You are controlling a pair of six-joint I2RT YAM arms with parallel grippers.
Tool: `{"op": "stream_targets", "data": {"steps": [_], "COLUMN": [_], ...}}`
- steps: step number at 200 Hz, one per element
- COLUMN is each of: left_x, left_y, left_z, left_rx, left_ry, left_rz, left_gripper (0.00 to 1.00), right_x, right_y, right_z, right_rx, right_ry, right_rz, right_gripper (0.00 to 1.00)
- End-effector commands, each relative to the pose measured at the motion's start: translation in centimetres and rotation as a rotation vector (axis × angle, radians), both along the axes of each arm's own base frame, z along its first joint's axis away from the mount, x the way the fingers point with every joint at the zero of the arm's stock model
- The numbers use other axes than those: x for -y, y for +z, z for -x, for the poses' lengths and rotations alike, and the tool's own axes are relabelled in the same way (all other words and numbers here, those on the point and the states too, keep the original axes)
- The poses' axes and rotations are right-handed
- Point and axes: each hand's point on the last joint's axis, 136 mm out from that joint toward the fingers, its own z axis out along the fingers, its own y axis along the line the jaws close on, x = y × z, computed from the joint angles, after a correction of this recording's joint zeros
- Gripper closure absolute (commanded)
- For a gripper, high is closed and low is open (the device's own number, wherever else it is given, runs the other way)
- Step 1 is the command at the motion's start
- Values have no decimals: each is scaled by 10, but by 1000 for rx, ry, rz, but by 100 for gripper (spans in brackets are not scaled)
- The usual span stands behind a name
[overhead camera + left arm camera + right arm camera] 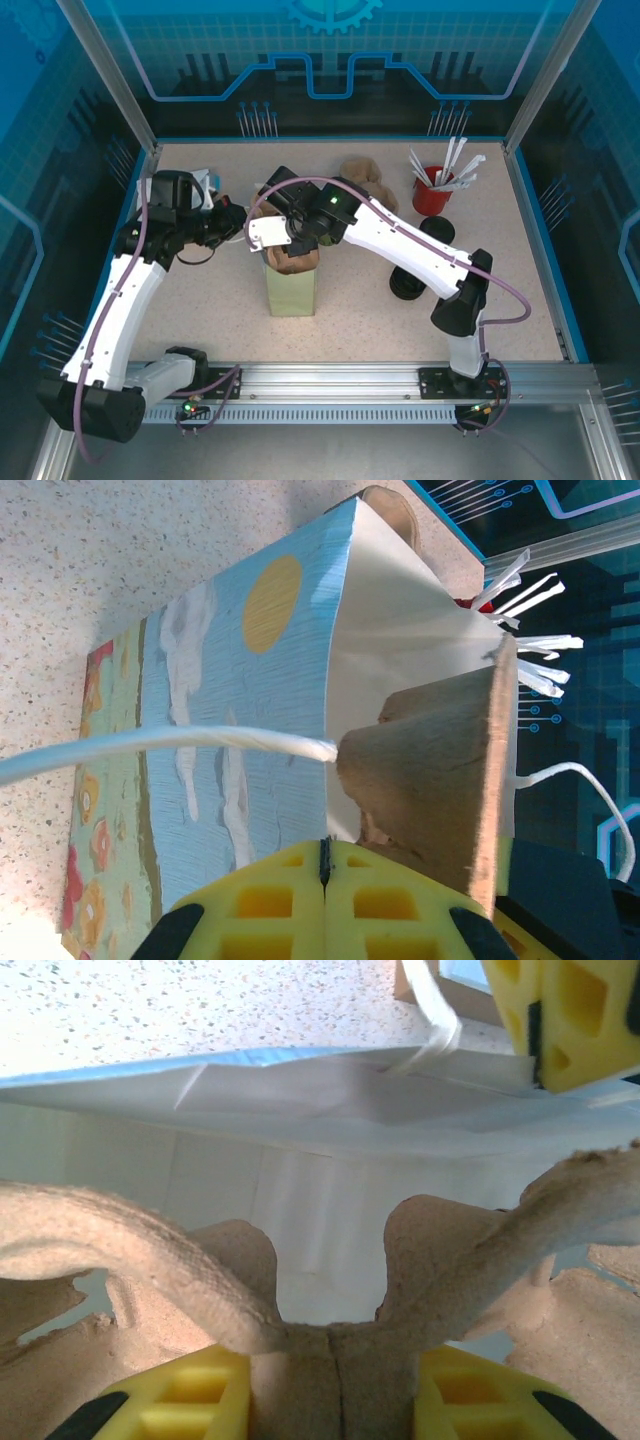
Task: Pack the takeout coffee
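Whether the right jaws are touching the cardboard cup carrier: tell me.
Touching. The right wrist view shows the right gripper, its yellow jaws clamped on both sides of the cup carrier at its centre ridge, no gap.

Pulp cup carrier [292,263], clamped in the right gripper [289,247], plugs the mouth of the paper bag [291,293]; bare tabletop [350,330] lies open in front.

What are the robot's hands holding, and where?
The right gripper pinches the cardboard tray by its middle ridge. The left gripper is shut, seemingly on the paper bag by its rim.
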Motion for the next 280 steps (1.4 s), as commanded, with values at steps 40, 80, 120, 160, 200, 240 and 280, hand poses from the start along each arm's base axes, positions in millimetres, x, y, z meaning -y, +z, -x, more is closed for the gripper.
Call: {"op": "stream_targets", "data": {"steps": [40, 80, 120, 160, 200, 240, 280], "left_x": [12, 15, 15, 16, 16, 15, 14], "left_y": [0, -2, -3, 0, -1, -3, -3], "left_z": [13, 17, 20, 23, 24, 24, 24], "left_rx": [19, 12, 10, 14, 11, 6, 5], "left_ry": [-30, -45, -47, -53, -56, -54, -50], "left_rz": [34, 44, 42, 45, 43, 32, 26], "left_gripper": [100, 100, 100, 100, 100, 100, 100], "right_x": [14, 20, 30, 38, 41, 39, 38], "right_y": [-12, -21, -30, -40, -48, -60, -71], "right_z": [6, 0, -5, -8, -11, -11, -11], "right_rx": [-176, -200, -215, -228, -227, -243, -257], "right_ry": [-83, -126, -155, -182, -185, -173, -157], "right_rz": [18, 45, 84, 135, 164, 190, 213], "right_gripper": [70, 70, 70, 70, 69, 70, 70]}}
